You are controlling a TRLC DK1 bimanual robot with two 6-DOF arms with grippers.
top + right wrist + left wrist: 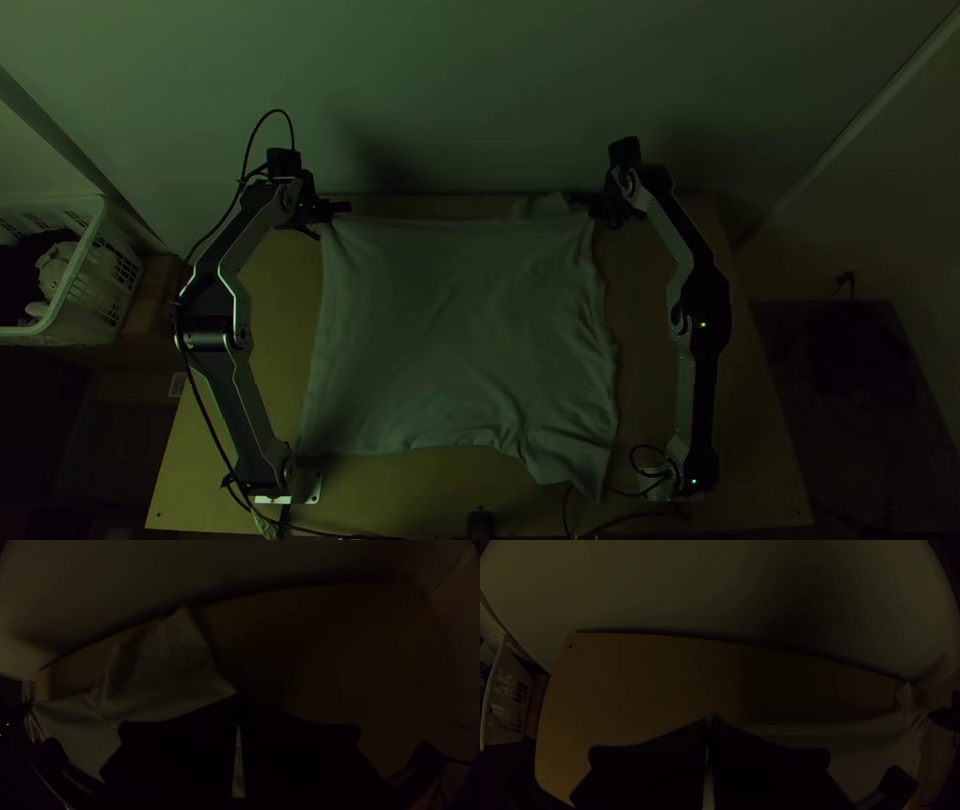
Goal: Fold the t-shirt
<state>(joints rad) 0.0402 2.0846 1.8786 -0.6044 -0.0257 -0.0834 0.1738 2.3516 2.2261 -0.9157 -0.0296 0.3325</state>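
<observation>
Light-grey t-shirt (460, 320) is lying spread on the wooden counter (650, 390), far edge being pinched near one corner by the left claw (335, 210) and near the other by the right claw (590, 204), white basket (87, 250) standing beside the counter.

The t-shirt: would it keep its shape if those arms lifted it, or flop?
Probably floppy: the t-shirt lies in soft ripples with an uneven near edge, so it should droop. Its far edge may stay fairly taut, pinched near its ends by the left gripper and the right gripper.
</observation>
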